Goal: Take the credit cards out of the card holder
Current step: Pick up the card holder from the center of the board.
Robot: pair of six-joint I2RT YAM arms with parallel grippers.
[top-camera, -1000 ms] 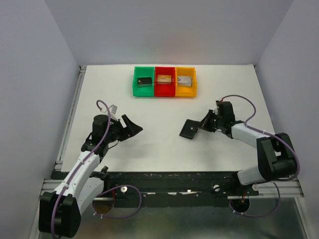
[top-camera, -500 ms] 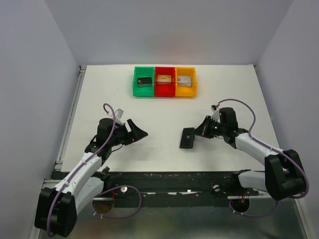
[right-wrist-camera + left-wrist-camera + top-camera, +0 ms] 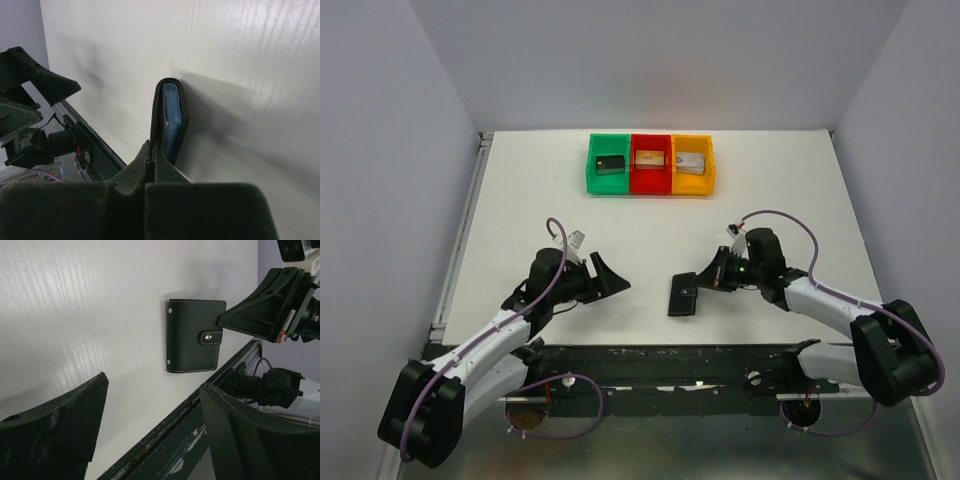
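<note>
The card holder is a small black wallet, closed, with its snap tab fastened. My right gripper is shut on one edge of it and holds it near the table's front middle. From the right wrist view I see it edge-on, with blue-grey inner layers between the black covers. The credit cards are hidden inside. My left gripper is open with nothing between its fingers. It stands a short way left of the card holder and faces it without touching.
Green, red and yellow bins stand in a row at the back middle, each holding a small block. The black front rail runs along the near edge, just below the card holder.
My right gripper has carried the card holder left and toward the front edge. My left arm has swung right, closing the gap to it, jaws still open.
</note>
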